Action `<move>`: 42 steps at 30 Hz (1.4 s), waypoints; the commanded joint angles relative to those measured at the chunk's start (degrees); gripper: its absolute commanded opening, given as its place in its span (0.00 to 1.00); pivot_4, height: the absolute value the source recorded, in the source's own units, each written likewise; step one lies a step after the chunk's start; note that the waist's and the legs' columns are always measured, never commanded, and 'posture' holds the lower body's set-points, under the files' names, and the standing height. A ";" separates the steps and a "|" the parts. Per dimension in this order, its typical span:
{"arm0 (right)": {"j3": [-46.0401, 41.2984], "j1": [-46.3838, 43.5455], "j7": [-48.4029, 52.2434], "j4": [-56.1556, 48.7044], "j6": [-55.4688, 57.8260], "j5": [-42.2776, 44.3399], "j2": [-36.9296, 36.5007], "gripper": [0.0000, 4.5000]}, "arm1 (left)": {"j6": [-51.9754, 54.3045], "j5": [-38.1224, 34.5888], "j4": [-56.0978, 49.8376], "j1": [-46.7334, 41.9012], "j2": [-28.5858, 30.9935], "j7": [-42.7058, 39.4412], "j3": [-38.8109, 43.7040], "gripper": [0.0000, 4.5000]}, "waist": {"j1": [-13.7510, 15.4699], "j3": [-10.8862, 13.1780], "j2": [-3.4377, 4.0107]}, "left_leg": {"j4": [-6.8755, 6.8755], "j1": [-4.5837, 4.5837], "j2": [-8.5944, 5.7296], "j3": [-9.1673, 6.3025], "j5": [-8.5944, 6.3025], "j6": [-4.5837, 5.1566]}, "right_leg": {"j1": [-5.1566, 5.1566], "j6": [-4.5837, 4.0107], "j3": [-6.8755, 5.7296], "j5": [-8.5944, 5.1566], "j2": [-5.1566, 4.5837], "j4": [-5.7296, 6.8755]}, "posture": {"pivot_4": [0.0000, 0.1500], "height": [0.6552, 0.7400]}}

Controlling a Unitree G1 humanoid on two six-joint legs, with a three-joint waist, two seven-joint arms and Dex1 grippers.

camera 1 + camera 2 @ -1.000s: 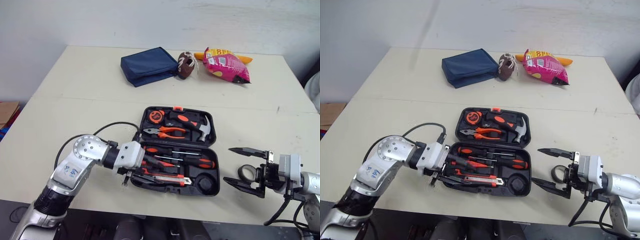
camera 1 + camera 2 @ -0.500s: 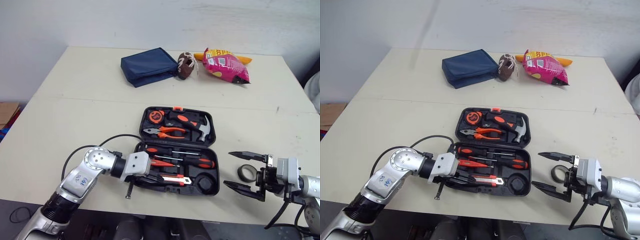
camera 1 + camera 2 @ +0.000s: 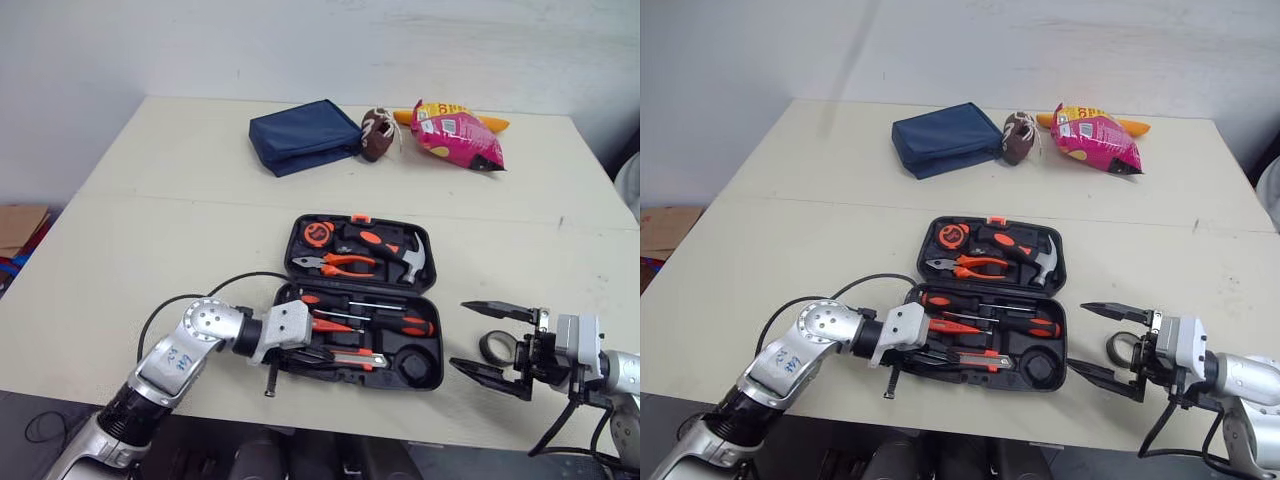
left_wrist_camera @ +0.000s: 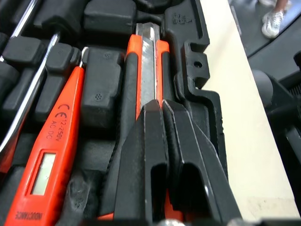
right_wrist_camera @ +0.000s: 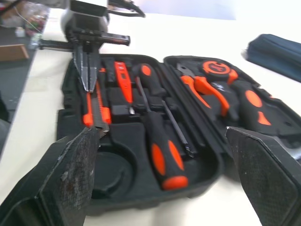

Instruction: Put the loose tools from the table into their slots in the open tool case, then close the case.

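The black tool case [image 3: 432,300] lies open mid-table, holding a hammer, pliers, a tape measure and screwdrivers. My left gripper [image 3: 325,353] is shut, and its tips [image 4: 162,106] rest on the orange utility knife [image 4: 148,61] lying in the case's front row beside an orange voltage tester [image 4: 54,141]. A black tape roll [image 3: 492,346] lies on the table right of the case. My right gripper [image 3: 484,340] stands wide open above it without touching it. The round recess [image 3: 413,365] at the case's front right is empty.
A blue pouch [image 3: 305,135], a small brown football [image 3: 375,133] and a pink snack bag [image 3: 458,135] lie at the table's far side. The case sits close to the table's front edge [image 3: 350,405]. A black cable [image 3: 240,285] loops over my left arm.
My left gripper has come down and shut on the utility knife. The right gripper has stayed open above the tape roll. The camera has shifted slightly.
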 commanded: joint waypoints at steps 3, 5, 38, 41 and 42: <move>-10.50 4.80 -2.31 5.13 -2.79 0.68 -0.25 1.00 | -8.88 -8.79 -0.63 0.66 -3.11 1.83 13.89 0.18 | 0.03 0.02 0.01 | -0.01 -0.08 0.01 -0.03 0.03 -0.08 | -0.06 0.00 -0.04 -0.01 0.01 -0.02 | 1.00 1.00; -13.37 5.41 -4.17 8.57 -5.59 -0.72 0.53 1.00 | -9.46 -10.27 -0.15 1.03 -2.91 3.35 18.12 0.30 | -0.46 0.01 0.02 | 0.00 -0.07 0.01 -0.02 0.02 -0.08 | -0.05 0.00 -0.03 -0.01 0.02 -0.05 | 1.00 1.00; -20.30 21.00 -14.74 -0.81 6.94 -0.62 -10.93 1.00 | -1.73 -21.36 2.81 12.82 15.36 -0.95 36.41 0.99 | -1.64 0.12 0.21 | -0.42 0.02 0.07 0.06 -0.09 -0.23 | -0.16 -0.22 -0.13 -0.11 -0.08 -0.11 | 1.00 1.00; -21.13 21.26 -13.86 -7.80 15.31 3.56 -14.09 1.00 | -2.66 -20.38 0.29 10.29 14.03 -1.27 33.50 0.99 | -1.48 0.08 -0.08 | -0.43 0.02 0.10 0.01 -0.03 -0.27 | -0.16 -0.19 -0.13 -0.10 0.04 -0.12 | 1.00 1.00; -21.20 21.48 -13.49 -9.51 17.71 3.91 -14.86 1.00 | -3.01 -20.03 -0.26 9.90 13.62 -1.26 32.78 0.99 | -1.39 0.10 -0.10 | -0.46 0.03 0.11 -0.04 -0.01 -0.29 | -0.15 -0.19 -0.13 -0.10 0.09 -0.13 | 1.00 1.00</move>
